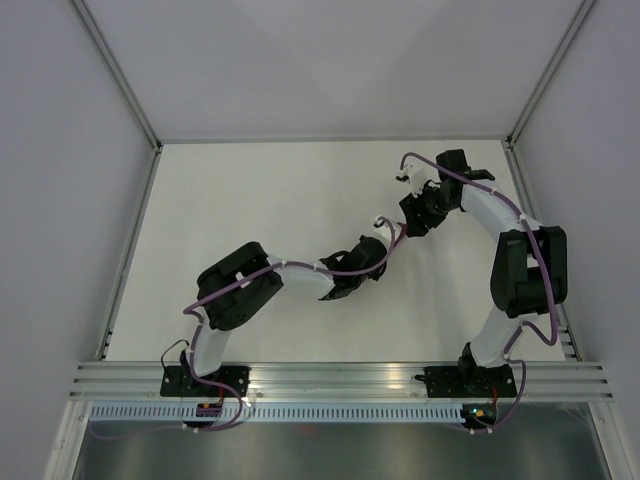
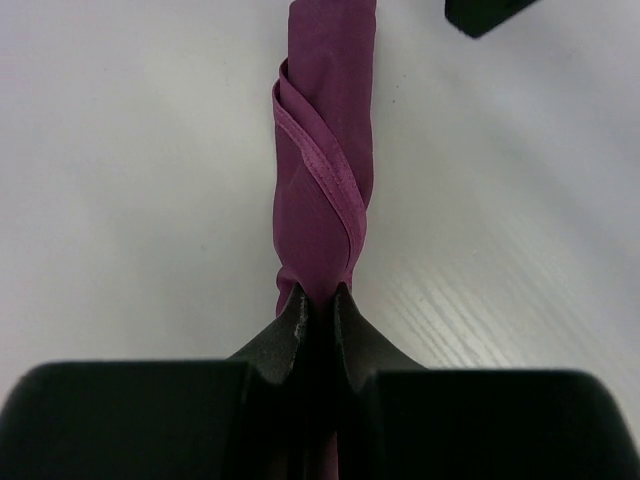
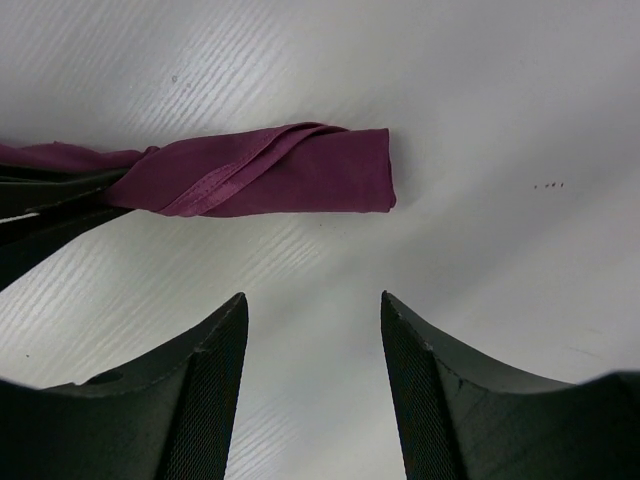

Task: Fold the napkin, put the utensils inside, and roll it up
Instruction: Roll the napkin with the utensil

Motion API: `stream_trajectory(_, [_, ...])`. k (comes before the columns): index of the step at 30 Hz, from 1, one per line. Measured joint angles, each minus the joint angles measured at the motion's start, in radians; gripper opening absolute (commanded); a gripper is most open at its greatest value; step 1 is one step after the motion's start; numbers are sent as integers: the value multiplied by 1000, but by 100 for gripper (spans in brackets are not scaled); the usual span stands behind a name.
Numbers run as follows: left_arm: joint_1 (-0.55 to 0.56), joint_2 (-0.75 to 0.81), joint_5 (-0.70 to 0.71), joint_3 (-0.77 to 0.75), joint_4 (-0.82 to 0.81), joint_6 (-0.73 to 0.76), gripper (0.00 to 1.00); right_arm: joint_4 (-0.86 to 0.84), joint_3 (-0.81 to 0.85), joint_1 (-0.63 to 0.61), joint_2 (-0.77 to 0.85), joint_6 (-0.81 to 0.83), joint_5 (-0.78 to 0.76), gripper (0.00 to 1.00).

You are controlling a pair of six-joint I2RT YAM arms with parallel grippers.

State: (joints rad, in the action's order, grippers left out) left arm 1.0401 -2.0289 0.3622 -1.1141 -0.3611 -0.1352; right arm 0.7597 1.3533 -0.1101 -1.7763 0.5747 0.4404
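Toward the near side, a little right of the middle of the pale white worktop (image 1: 250,200), the left black two-finger claw (image 2: 318,300) was pressed together partway along the shiny dark magenta-purple cloth napkin (image 2: 325,180), pinching a twisted stretch of fabric between its tips. From there the napkin ran away toward the far right corner as a tight roll lying flat on the worktop, its stitched hem spiralling across the outside. Its far end was cut off square. No slender dark utensils showed at either end, so I could not tell whether they were inside. Beyond that end the right claw (image 3: 312,300) hovered with its fingers spread, just beside the roll and apart from it, holding nothing. The rolling itself looked nearly finished, so the step in hand seemed to be settling the roll and letting go. To do that well, the spread claw would best come down softly on the loose hem to stop it springing open. The pinching claw should then part slowly and back off along the line of the roll, not upward, so the twisted stretch would not drag the wraps loose.
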Motion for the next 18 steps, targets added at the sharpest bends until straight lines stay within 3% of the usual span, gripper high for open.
stream_trajectory(8, [9, -59, 29, -151, 159, -163, 8, -47, -38, 3, -31, -76, -54, 61])
stream_trajectory(18, [18, -92, 33, -224, 224, -231, 15, -118, -34, 3, -169, -135, -128, 60])
